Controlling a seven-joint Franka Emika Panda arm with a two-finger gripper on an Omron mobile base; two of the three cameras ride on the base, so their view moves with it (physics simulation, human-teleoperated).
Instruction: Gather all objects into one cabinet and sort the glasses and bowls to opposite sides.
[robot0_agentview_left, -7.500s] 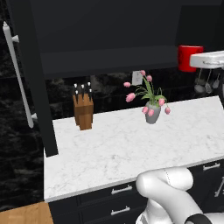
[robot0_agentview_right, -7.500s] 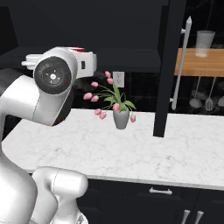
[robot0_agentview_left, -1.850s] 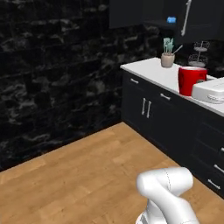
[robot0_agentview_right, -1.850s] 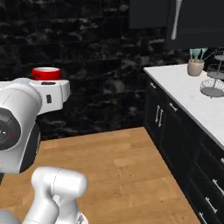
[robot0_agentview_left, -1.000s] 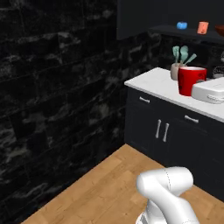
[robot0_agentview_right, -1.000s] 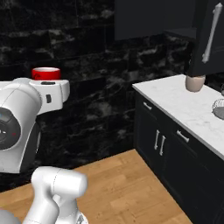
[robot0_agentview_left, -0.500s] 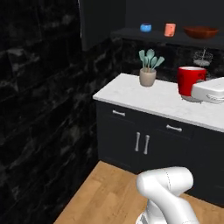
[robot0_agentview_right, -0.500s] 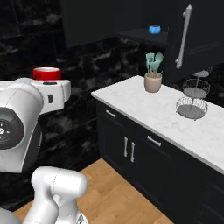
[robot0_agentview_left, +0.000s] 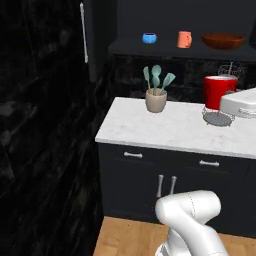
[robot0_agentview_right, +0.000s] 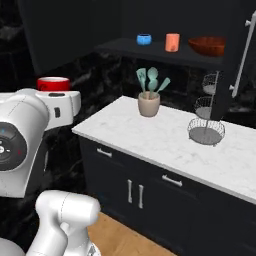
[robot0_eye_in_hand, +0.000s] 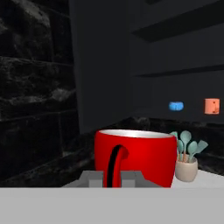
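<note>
The jaws are clamping the red cup (robot0_eye_in_hand: 135, 155), carrying it short of the bench's (robot0_agentview_left: 170, 130) left edge. The blue cup (robot0_agentview_left: 149, 38), orange mug (robot0_agentview_left: 184, 39) and bowl (robot0_agentview_left: 223, 41) are already sitting on the cabinet shelf (robot0_agentview_left: 150, 49); 1 piece is still awaiting shelving.

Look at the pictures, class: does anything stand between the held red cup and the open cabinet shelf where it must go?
Nothing visible blocks it. The red cup is held in the tool, and the cabinet shelf, carrying the blue cup, orange mug and bowl, stands open.
</note>
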